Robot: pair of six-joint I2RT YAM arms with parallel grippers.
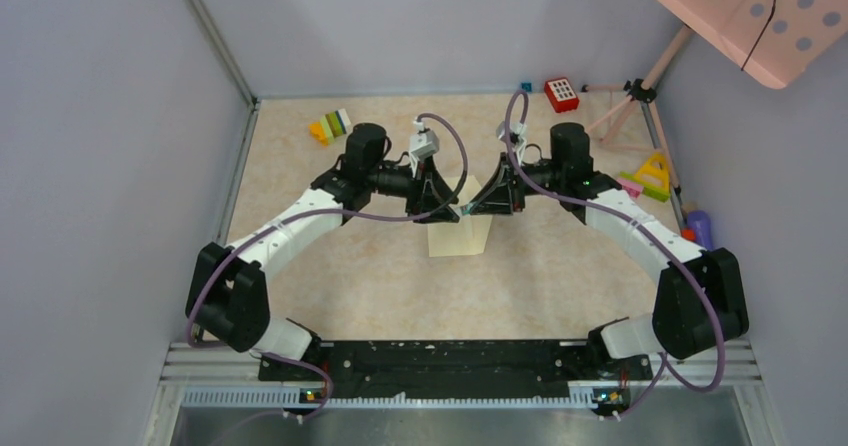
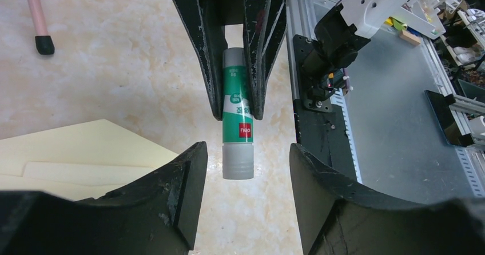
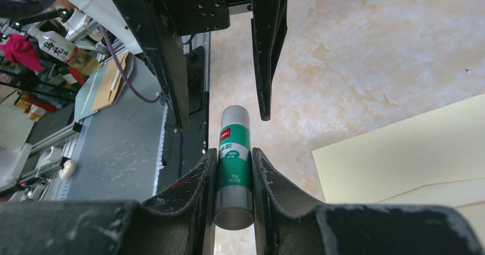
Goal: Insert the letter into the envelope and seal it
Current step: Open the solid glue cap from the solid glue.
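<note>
Your right gripper [image 3: 234,158] clamps the glue stick [image 3: 234,130]. Your left gripper [image 2: 247,150] stands apart around its white cap [image 2: 238,160], untouching. The envelope [image 2: 86,146] lies flat on the table [image 2: 114,66], beneath and beside both fingertip pairs.

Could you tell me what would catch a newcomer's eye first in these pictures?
The two arms meet over mid-table, where the right arm's fingers clamp a green-and-white glue stick. The left arm's fingers stand apart on either side of its white end, not touching it. Just beside them lies the pale cream envelope.
</note>
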